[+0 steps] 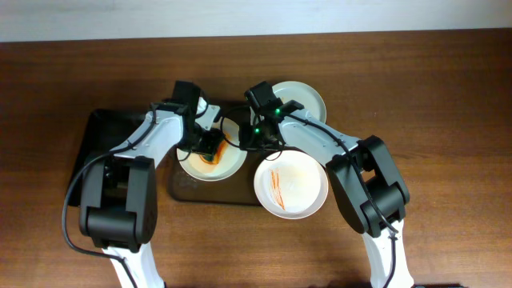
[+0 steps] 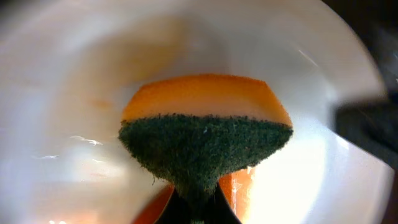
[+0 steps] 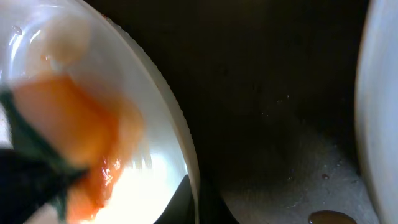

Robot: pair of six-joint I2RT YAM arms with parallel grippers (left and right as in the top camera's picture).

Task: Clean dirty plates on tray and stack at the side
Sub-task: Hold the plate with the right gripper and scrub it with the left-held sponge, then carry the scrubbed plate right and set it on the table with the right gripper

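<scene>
A white plate smeared with orange sauce sits on the dark tray. My left gripper is shut on an orange-and-green sponge pressed onto the plate. My right gripper is shut on the plate's right rim; the sponge shows blurred inside the plate. A second dirty plate with orange streaks lies at the tray's right end. A clean white plate sits behind, off the tray.
The tray's wet dark floor lies right of the held rim, with another plate's edge at far right. A dark lid or tray lies at far left. Brown table surrounds everything.
</scene>
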